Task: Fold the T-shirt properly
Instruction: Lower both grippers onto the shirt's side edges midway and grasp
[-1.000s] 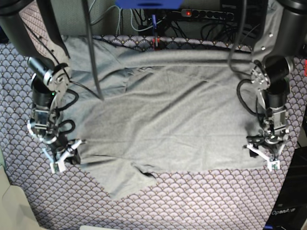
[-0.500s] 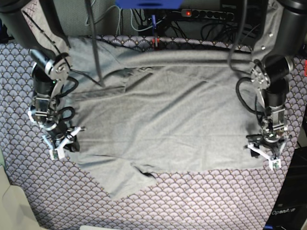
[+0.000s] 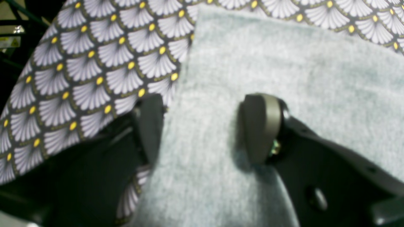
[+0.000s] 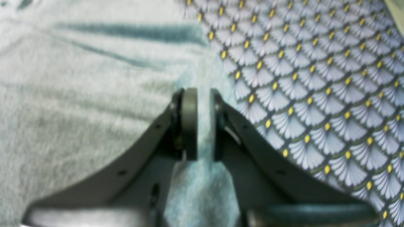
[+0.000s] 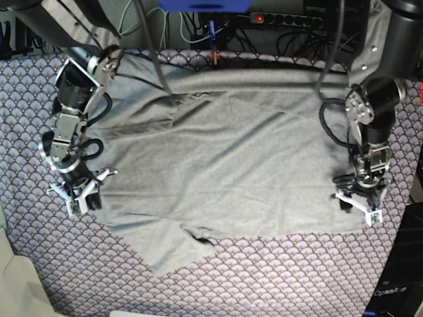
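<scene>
On the purple scallop-patterned tablecloth (image 5: pixel 277 284) we've got the T-shirt (image 5: pixel 231 165) spread mostly flat, light grey, covering most of the middle. Top edge is rolled into a long ridge near the far side. One flap sticks out toward the near edge, left of centre in the base view; can't tell if it's a sleeve or a hem corner.

Right gripper (image 4: pixel 199 123): jaws nearly together with a thin ridge of grey fabric pinched between the pads, right at the shirt's edge where cloth meets tablecloth. In the base view it sits at the shirt's left edge (image 5: pixel 78 195), too small there to confirm the pinch. The wrist view is soft-focused, so we can't count fabric layers.

Left gripper (image 3: pixel 202 126): jaws wide apart, straddling the shirt's edge. One finger is over the tablecloth just beside the hem, the other over the grey knit. We can't tell whether the tips touch the fabric; nothing is clamped. In the base view it's at the shirt's right edge (image 5: pixel 360 201).

Upper arms are cut off at the top of the base view. Behind the table are cables and a power strip (image 5: pixel 284 20), partly blocked by the arms.
</scene>
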`<state>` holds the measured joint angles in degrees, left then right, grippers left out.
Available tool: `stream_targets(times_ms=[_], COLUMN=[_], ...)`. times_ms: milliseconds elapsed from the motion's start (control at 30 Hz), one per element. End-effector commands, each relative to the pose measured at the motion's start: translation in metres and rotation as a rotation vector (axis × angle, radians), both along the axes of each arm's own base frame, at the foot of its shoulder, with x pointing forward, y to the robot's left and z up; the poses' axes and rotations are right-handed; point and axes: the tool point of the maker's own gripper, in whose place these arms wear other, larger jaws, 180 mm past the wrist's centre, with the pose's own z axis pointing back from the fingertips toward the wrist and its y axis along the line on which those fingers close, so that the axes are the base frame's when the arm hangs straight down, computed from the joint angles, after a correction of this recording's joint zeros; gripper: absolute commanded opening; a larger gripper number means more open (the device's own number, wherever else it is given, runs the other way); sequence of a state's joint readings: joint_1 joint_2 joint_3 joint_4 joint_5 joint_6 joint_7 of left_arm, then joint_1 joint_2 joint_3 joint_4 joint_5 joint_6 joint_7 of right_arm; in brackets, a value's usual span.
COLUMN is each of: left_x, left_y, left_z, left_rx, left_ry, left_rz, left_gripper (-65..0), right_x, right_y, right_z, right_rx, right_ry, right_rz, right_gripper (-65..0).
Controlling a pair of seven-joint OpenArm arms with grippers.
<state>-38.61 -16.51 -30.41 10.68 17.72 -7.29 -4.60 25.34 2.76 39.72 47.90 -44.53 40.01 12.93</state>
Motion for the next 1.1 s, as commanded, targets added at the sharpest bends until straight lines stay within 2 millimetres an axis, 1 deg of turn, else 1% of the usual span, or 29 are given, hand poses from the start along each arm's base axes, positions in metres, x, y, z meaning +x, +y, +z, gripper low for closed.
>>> stream_targets(times_ms=[0,100,133,167,233,300,367,400,467,533,833,900,967,1067], left_x=[0.009,0.009,0.009,0.008,0.009,0.009,0.009,0.008,0.008,0.008,0.009,0.009,0.01,0.01], left_y=[0.004,0.003,0.003,0.002,0.001,0.001,0.001,0.001,0.004,0.004,0.005,0.005,0.005,0.003], left_z=[0.011,0.011,0.011,0.01,0.01,0.01,0.01,0.009,0.01,0.01,0.012,0.013,0.013,0.013], left_rx=[0.008,0.007,0.007,0.006,0.005,0.005,0.005,0.004,0.007,0.007,0.01,0.011,0.011,0.009], left_ry=[-0.007,-0.007,-0.007,-0.005,-0.005,-0.005,-0.005,-0.004,-0.004,-0.004,-0.009,-0.01,-0.012,-0.012], left_rz=[-0.001,-0.002,-0.002,-0.003,-0.004,-0.004,-0.004,-0.004,0.0,0.0,0.001,0.001,0.001,-0.001], left_gripper=[-26.1,-26.2,-27.1,-29.5,-37.3,-46.9,-54.9,-58.6,-63.1,-65.0,-65.0,-65.0,-65.0,-65.0], right_x=[0.013,0.014,0.014,0.013,0.012,0.006,0.005,0.005,0.005,0.005,0.008,0.016,0.02,0.029], right_y=[-0.008,-0.008,-0.008,-0.007,-0.006,-0.006,-0.005,-0.005,-0.005,-0.005,-0.007,-0.008,-0.006,-0.013], right_z=[0.022,0.023,0.023,0.022,0.021,0.014,0.012,0.012,0.012,0.012,0.016,0.025,0.025,0.027], right_rx=[0.002,0.003,0.004,0.006,0.008,0.008,0.008,0.008,0.008,0.008,0.005,0.005,0.016,0.029], right_ry=[-0.067,-0.07,-0.07,-0.069,-0.066,-0.05,-0.047,-0.046,-0.046,-0.046,-0.055,-0.072,-0.067,-0.057], right_rz=[-0.012,-0.012,-0.013,-0.012,-0.011,-0.011,-0.01,-0.01,-0.01,-0.01,-0.011,-0.013,-0.009,-0.008], right_gripper=[-56.2,-56.2,-56.2,-56.2,-56.2,-56.2,-56.2,-56.2,-56.2,-56.2,-55.9,-55.8,-55.8,-55.8])
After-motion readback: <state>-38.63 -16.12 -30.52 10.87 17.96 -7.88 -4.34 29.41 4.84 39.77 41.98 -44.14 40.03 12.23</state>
